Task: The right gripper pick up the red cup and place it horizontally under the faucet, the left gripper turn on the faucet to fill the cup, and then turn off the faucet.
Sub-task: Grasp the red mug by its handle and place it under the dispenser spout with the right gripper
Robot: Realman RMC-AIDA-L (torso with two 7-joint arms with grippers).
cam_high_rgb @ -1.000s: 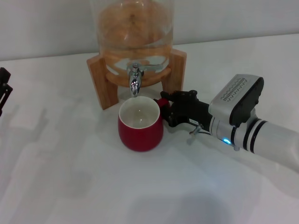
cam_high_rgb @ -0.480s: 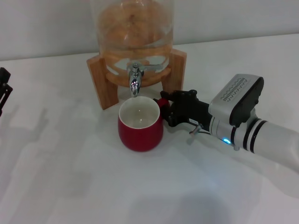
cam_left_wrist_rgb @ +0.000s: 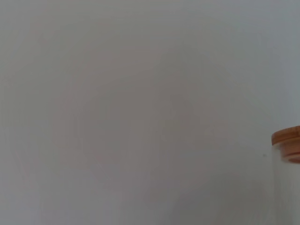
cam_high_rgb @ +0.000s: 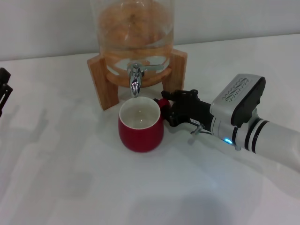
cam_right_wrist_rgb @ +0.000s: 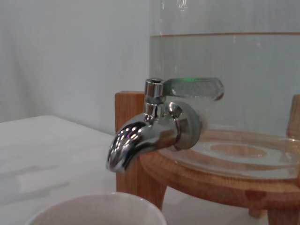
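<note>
Head view: squat glossy dark-red ceramic cup (cam_high_rgb: 140,124) sits upright on white table (cam_high_rgb: 70,187), just under small chrome faucet (cam_high_rgb: 135,80), so water lands inside. Right gripper (cam_high_rgb: 169,111) clenched on cup's handle, steadying it. Left gripper (cam_high_rgb: 3,89) far left, cut off; fingers: can't tell. Left wrist view: blank wall, wooden lid (cam_left_wrist_rgb: 287,140) edge only. Right wrist view: spout above white rim (cam_right_wrist_rgb: 96,208); own fingers hidden.

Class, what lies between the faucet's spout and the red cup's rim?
Nothing: in the right wrist view, only open air separates the faucet from the red cup below it.
</note>
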